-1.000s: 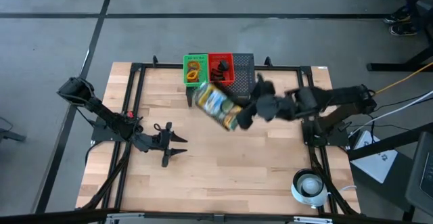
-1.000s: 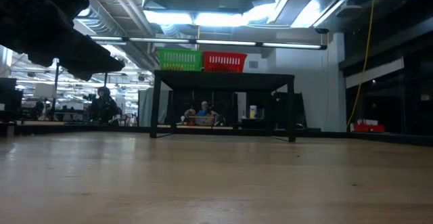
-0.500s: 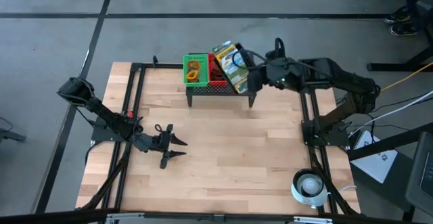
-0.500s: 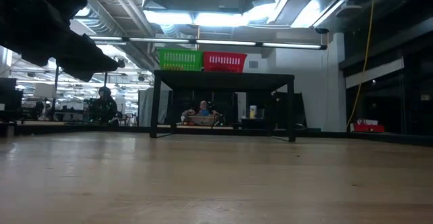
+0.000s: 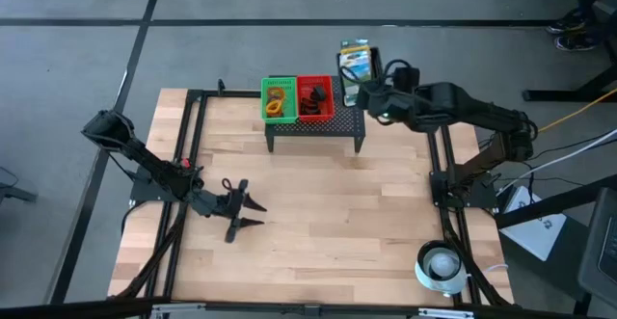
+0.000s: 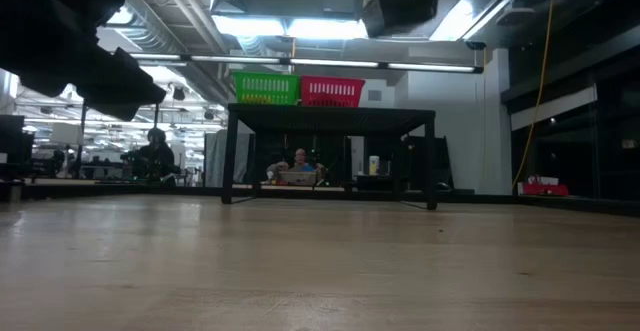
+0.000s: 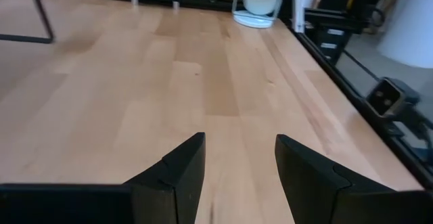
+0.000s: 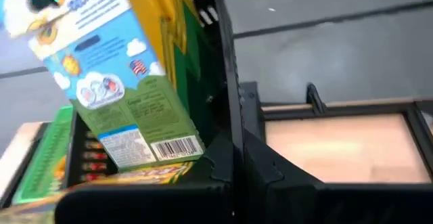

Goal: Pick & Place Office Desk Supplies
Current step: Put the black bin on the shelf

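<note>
While the right end effector [image 5: 359, 86] pinches the wall of a black basket of green-and-blue printed packets [image 5: 355, 62] apparently beyond the black mesh stand [image 5: 337, 117], placement is in hand; next, lower and release.

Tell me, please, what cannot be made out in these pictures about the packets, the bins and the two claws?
- Right claw: its fingers are covered by the packets in the high view; in the right wrist view the packets fill only the left part of the frame.
- Number of packets: they overlap, so no count.
- Green bin and red bin: contents too small in the high view; the low view shows only their sides.
- Left claw: a dark mass in the low view.
</note>
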Controlling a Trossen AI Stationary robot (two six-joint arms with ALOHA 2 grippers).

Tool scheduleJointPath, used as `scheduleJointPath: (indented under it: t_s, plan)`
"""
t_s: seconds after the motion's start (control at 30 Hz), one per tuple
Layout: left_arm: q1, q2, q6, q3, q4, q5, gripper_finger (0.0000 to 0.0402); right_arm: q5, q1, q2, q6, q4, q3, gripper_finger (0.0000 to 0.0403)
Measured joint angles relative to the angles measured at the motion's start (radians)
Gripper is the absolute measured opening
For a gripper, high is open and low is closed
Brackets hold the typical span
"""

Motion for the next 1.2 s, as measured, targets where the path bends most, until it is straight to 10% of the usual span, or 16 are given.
scheduleJointPath:
  t_s: [1.2]
  plan:
    - [0.000, 0.000, 0.015, 0.000, -0.008, 0.251, 0.0175, -0.214, -0.233, -0.134, -0.062, 0.537, -0.583, 0.0007]
